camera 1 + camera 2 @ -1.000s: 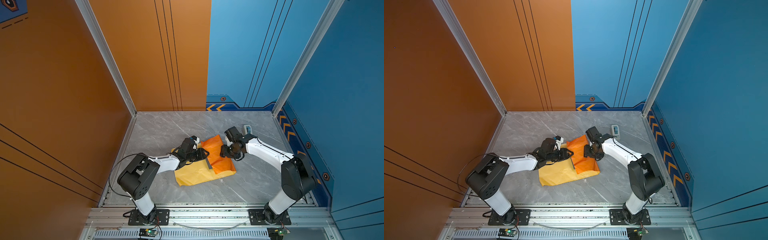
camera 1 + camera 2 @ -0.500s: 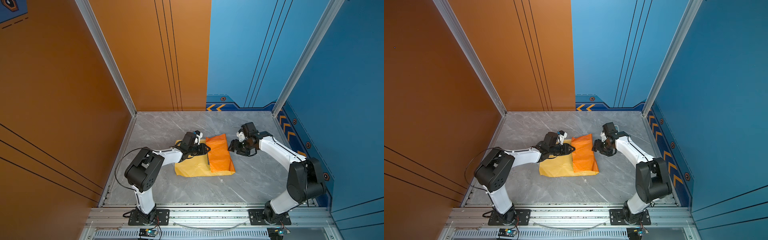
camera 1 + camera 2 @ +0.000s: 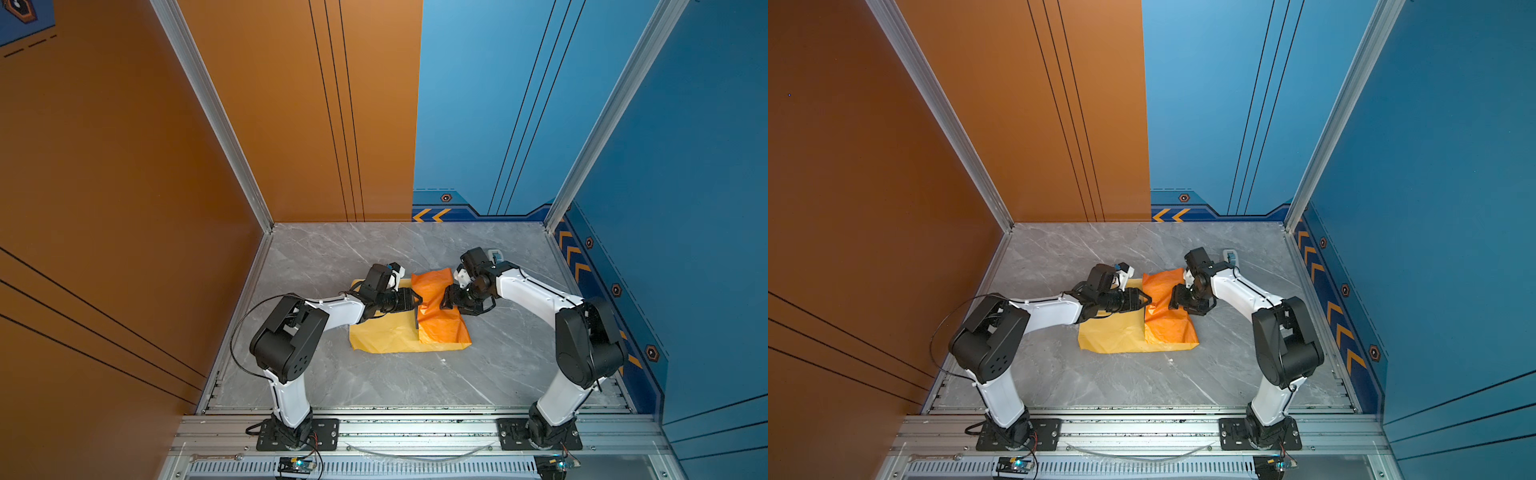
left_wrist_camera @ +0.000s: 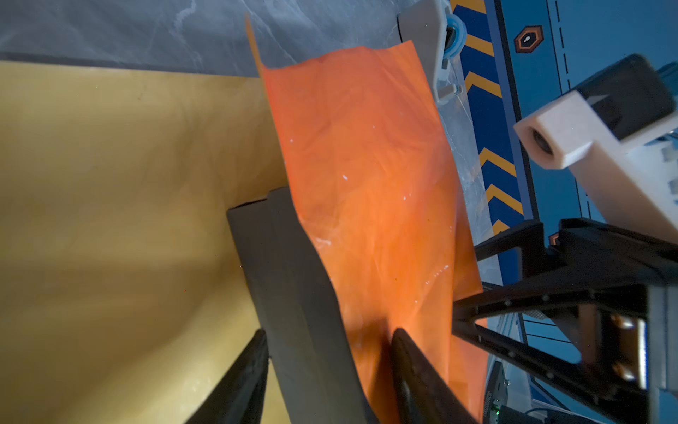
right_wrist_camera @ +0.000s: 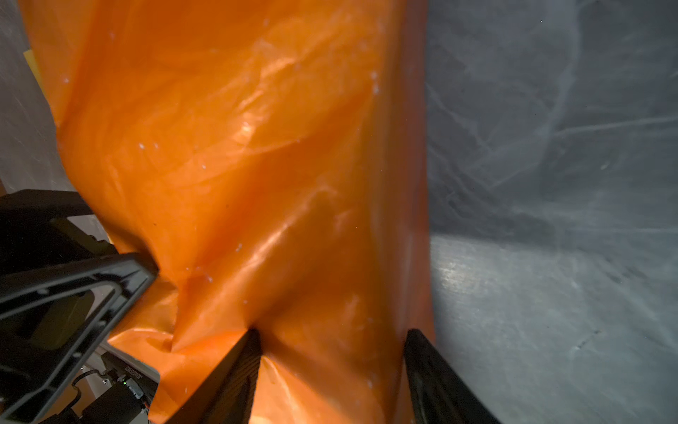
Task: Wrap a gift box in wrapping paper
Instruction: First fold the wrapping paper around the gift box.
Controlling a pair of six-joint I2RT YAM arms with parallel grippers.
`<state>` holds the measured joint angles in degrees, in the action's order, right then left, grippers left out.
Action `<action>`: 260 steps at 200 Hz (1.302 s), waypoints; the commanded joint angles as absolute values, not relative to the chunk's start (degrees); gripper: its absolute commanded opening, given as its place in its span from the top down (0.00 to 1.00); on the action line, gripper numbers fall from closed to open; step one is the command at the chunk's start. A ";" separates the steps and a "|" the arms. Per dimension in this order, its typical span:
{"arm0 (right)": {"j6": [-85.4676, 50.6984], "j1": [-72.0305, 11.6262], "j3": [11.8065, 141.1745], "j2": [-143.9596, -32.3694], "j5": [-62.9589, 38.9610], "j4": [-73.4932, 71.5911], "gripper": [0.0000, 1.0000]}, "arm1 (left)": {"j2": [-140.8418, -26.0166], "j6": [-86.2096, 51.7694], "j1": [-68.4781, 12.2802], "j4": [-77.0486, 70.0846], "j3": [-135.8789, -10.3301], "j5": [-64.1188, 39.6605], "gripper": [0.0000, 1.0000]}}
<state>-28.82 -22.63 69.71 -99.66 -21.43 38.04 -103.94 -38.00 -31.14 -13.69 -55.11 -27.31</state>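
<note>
Midway across the grey worktop (image 3: 415, 386) lies the wrapping paper (image 3: 384, 338), pale yellow face up on its left part. Its right part is turned over as an orange flap (image 3: 440, 322), so the glossy side shows. That flap covers the gift box (image 4: 293, 279), which sits under it along the line where orange meets yellow. Only the box's dark left side shows, best in the left wrist view. Reaching in from the left, the left hand (image 3: 417, 300) has its fingers (image 4: 411, 367) apart, one on the yellow side of the box wall and one on the orange side. This is most likely to pin the flap's loose edge against the box, though I cannot tell whether they squeeze it or only flank it. Opposite, the right hand (image 3: 445, 300) meets the right fold of the flap toward its far end. Its fingers (image 5: 242, 367) are spread with the tips pushed into the orange, pinching nothing I can make out. That is probably to steady the covered box and sharpen the fold. Facing each other across the parcel, the two hands would stop it sliding. Beyond the paper, at the far right, stands a white tape dispenser (image 4: 422, 44), so fixing the flap looks like the coming step. The yellow left part is not yet folded over.
</note>
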 commanded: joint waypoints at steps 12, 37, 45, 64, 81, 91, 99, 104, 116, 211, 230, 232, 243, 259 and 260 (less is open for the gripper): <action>-30.88 -24.42 71.06 -102.17 -15.90 40.47 0.35 | -101.14 -39.21 -30.99 -11.43 -54.85 -29.51 0.39; -31.59 -24.88 71.27 -102.10 -14.64 40.87 0.35 | -100.20 -40.72 -30.85 -13.90 -53.82 -29.62 0.36; -31.79 -24.92 71.22 -102.12 -14.35 41.04 0.35 | -99.96 -41.07 -30.61 -14.56 -53.45 -29.45 0.35; -32.04 -25.18 71.14 -102.11 -14.10 41.39 0.35 | -99.76 -41.17 -30.23 -14.92 -53.12 -29.21 0.34; -32.08 -25.65 71.15 -101.82 -13.93 41.26 0.35 | -100.55 -40.88 -30.48 -14.87 -52.77 -29.09 0.37; -31.90 -25.84 71.36 -101.64 -13.89 41.37 0.34 | -101.34 -40.91 -30.72 -14.89 -52.63 -29.01 0.40; -31.90 -25.93 71.38 -101.47 -13.76 41.24 0.34 | -102.03 -40.96 -30.89 -14.85 -52.52 -28.92 0.43; -31.87 -25.86 71.50 -101.30 -13.64 41.38 0.34 | -102.42 -40.96 -30.98 -14.86 -52.58 -28.77 0.45; -31.90 -25.75 71.73 -100.99 -13.76 41.39 0.34 | -102.91 -40.96 -31.11 -14.62 -52.50 -28.04 0.50; -27.93 -22.06 77.43 -102.03 -19.03 45.55 0.25 | -103.27 -39.90 -30.93 -12.37 -51.86 -25.58 0.66; -26.96 -22.49 78.89 -104.42 -19.27 46.30 0.25 | -103.29 -39.82 -30.86 -12.33 -51.81 -25.66 0.69; -26.84 -22.56 79.05 -104.72 -19.23 46.38 0.25 | -103.23 -39.88 -30.92 -12.35 -51.80 -25.66 0.69; -26.39 -23.00 79.76 -106.05 -18.58 47.11 0.25 | -103.18 -39.81 -30.94 -12.36 -51.77 -25.67 0.70; -26.19 -23.63 80.08 -107.58 -17.18 47.77 0.25 | -103.06 -39.81 -30.94 -12.36 -51.85 -25.52 0.72; -26.19 -23.68 80.07 -107.67 -17.07 47.79 0.25 | -103.04 -39.86 -30.94 -12.38 -51.85 -25.50 0.72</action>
